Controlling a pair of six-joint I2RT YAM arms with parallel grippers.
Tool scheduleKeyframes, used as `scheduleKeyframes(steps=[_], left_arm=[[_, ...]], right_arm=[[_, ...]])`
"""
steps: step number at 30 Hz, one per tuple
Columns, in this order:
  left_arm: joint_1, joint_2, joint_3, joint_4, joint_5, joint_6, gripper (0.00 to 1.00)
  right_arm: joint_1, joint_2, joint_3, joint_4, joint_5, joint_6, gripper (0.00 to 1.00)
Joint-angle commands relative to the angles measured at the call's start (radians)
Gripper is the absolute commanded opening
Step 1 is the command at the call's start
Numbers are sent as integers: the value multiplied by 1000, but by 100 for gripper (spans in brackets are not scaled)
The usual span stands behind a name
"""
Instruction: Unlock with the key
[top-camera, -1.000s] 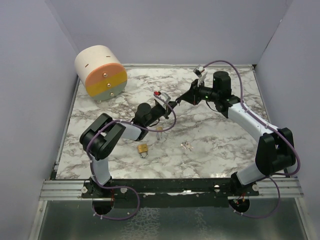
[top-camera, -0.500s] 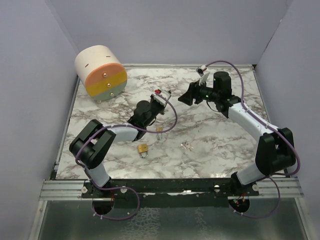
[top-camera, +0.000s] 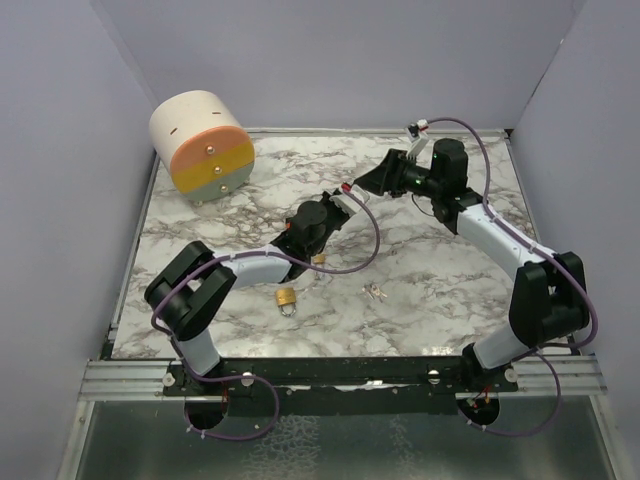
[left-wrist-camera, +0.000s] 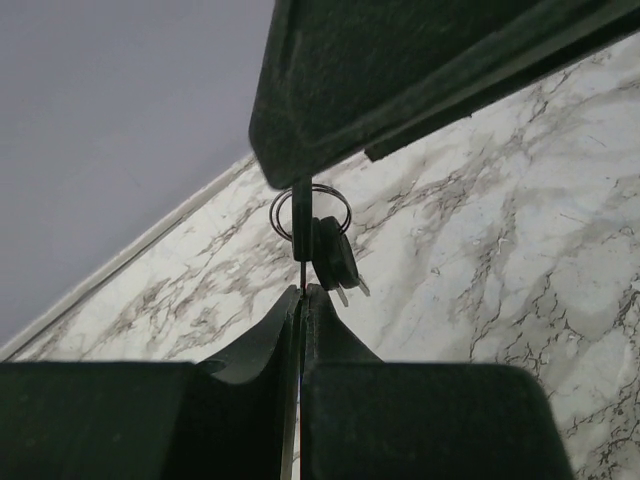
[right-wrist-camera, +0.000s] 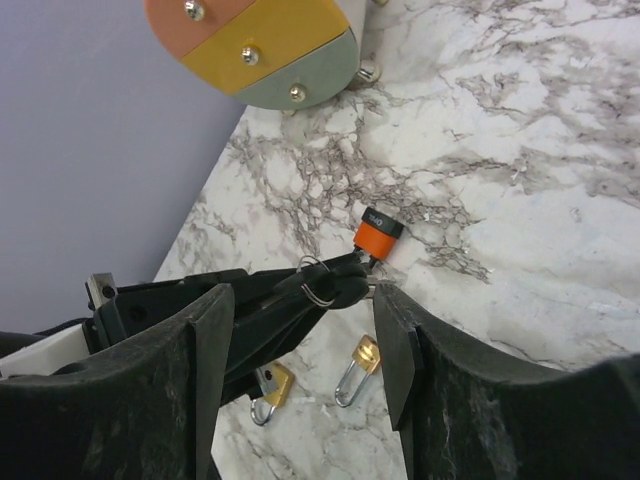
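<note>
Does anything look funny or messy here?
Nothing is spilled or broken. One oddity: the left gripper pinches the key bunch up in the air, away from a brass padlock lying on the marble table.

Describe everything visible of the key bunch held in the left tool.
The key bunch is pinched in the shut left tool, with one thin metal blade seen edge-on between its fingers. A wire split ring hangs from it, carrying dark-headed keys with small silvery tips. It is held in the air above the marble table. The open right tool faces it closely; whether they touch cannot be told.
</note>
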Motion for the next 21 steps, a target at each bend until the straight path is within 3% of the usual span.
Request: scheduleKeyframes(steps=[1,21], left_arm=[[-31,43,57,-35,-90,57,0],[-84,80,116,-48,-160,110,0]], right_arm=[[-2,23,20,9,-33,88,57],[-1,104,65,-113,-51,102,43]])
